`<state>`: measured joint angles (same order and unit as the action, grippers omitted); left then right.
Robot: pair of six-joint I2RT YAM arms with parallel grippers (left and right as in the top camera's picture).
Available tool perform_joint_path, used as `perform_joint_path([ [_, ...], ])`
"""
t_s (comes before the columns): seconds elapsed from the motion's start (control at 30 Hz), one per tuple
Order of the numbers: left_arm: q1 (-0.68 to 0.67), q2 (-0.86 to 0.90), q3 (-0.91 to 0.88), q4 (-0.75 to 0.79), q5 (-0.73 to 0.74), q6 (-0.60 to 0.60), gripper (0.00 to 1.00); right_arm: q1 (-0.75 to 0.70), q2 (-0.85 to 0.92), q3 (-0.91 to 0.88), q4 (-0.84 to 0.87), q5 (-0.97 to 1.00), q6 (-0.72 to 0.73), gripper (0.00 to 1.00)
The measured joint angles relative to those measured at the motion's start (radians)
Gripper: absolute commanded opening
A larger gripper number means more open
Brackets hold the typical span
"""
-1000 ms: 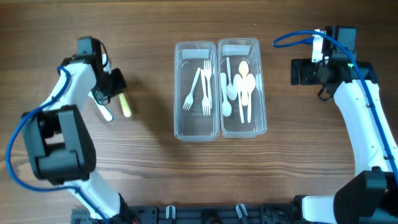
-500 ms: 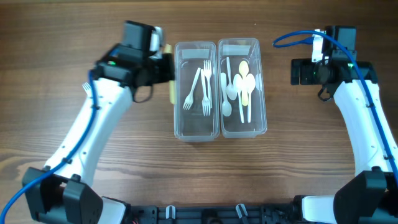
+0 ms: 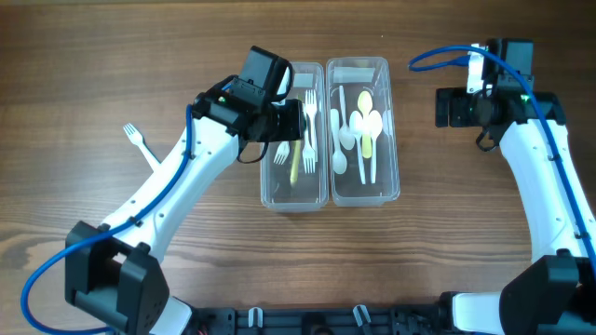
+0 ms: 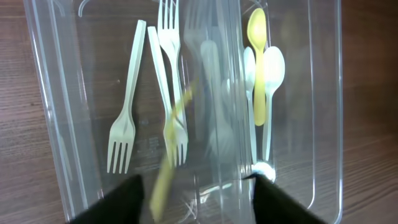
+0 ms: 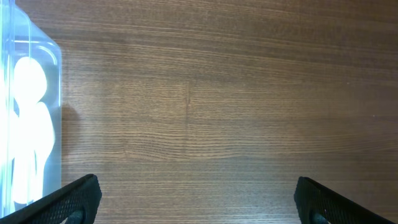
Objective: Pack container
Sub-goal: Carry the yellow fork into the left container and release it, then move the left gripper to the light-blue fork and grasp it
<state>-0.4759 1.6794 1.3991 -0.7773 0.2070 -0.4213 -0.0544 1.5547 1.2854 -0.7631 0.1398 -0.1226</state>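
Note:
Two clear containers stand side by side mid-table. The left container (image 3: 266, 177) holds white forks (image 4: 122, 134), and a yellow utensil (image 3: 294, 160) is falling towards them. My left gripper (image 3: 291, 121) hovers over this container, jaws open. In the left wrist view the yellow utensil (image 4: 163, 186) is blurred and loose between the fingers (image 4: 118, 202), gripped by neither. The right container (image 3: 396, 140) holds white spoons and a yellow spoon (image 3: 366, 126). My right gripper (image 3: 447, 107) stands open over bare wood to the right, nothing between its fingers (image 5: 74, 199).
A single white fork (image 3: 140, 147) lies on the wooden table to the left of the containers. In the right wrist view the right container's wall (image 5: 56, 93) shows at the left edge. Black fixtures line the table's front edge.
My left arm swung from the table's left to above the left container with the yellow utensil, then opened; the utensil is now dropping into the container. The right arm has not moved.

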Motion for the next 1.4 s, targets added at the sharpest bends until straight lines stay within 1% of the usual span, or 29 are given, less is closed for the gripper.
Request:
perform_joint_path([
  [0.2, 0.014, 0.000, 0.000, 0.020, 0.000, -0.004, 0.61, 0.000, 0.000, 0.000, 0.000, 0.000, 0.000, 1.00],
  [0.4, 0.100, -0.008, 0.000, 0.010, 0.000, -0.005, 0.55, 0.000, 0.000, 0.000, 0.000, 0.000, 0.000, 1.00],
  [0.5, 0.177, -0.027, 0.000, -0.020, -0.018, -0.012, 0.56, 0.000, 0.000, 0.000, 0.000, 0.000, 0.000, 1.00],
  [0.57, 0.250, -0.045, 0.000, -0.058, -0.054, -0.018, 0.58, 0.000, 0.000, 0.000, 0.000, 0.000, 0.000, 1.00],
  [0.67, 0.362, -0.060, 0.000, -0.137, -0.152, -0.047, 0.64, 0.000, 0.000, 0.000, 0.000, 0.000, 0.000, 1.00],
  [0.8, 0.489, -0.060, 0.000, -0.227, -0.275, -0.102, 0.64, 0.000, 0.000, 0.000, 0.000, 0.000, 0.000, 1.00],
  [0.93, 0.595, -0.060, 0.000, -0.241, -0.339, -0.143, 0.61, 0.000, 0.000, 0.000, 0.000, 0.000, 0.000, 1.00],
  [1.07, 0.654, -0.061, -0.024, -0.185, -0.369, -0.179, 0.61, 0.000, 0.000, 0.000, 0.000, 0.000, 0.000, 1.00],
  [1.17, 0.685, -0.061, -0.094, -0.106, -0.379, -0.195, 0.62, 0.000, 0.000, 0.000, 0.000, 0.000, 0.000, 1.00],
  [1.27, 0.710, -0.052, -0.162, -0.053, -0.383, -0.203, 0.58, 0.000, 0.000, 0.000, 0.000, 0.000, 0.000, 1.00],
  [1.3, 0.718, -0.044, -0.186, -0.009, -0.386, -0.208, 0.56, 0.000, 0.000, 0.000, 0.000, 0.000, 0.000, 1.00],
  [1.4, 0.736, 0.012, -0.233, 0.065, -0.387, -0.229, 0.54, 0.000, 0.000, 0.000, 0.000, 0.000, 0.000, 1.00],
])
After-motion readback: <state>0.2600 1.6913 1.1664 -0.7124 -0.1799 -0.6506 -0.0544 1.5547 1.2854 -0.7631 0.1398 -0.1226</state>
